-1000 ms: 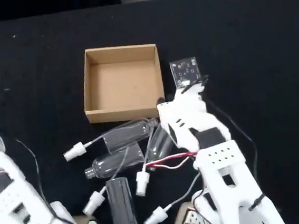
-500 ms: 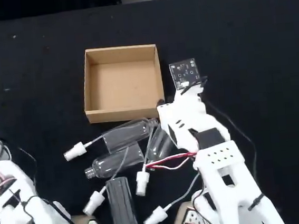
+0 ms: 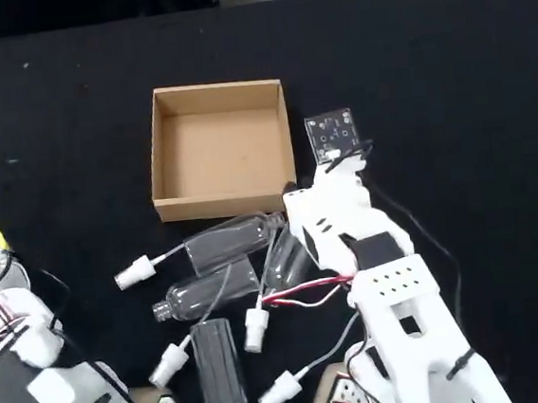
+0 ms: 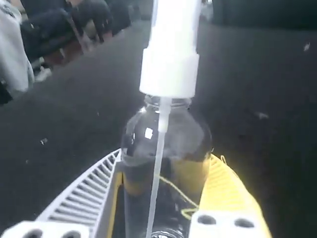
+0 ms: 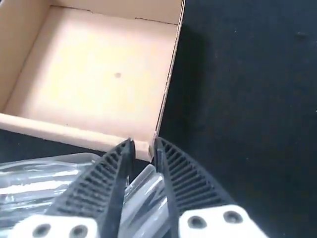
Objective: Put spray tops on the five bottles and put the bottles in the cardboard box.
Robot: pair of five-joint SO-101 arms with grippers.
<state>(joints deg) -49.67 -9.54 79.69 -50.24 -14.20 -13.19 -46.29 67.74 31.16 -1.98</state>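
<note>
Left arm swung back, well left of cardboard box [image 3: 219,149] — left gripper [image 4: 166,166] fingers clamped on topped bottle [image 4: 148,144], judged ready for boxing; right gripper [image 5: 142,148] unmoved at box's near-right corner, fingers closed to a slit on nothing

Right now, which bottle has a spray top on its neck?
The bottle in the left gripper: a white spray top sits on its neck, tube inside. The others lie bare on the table.
</note>
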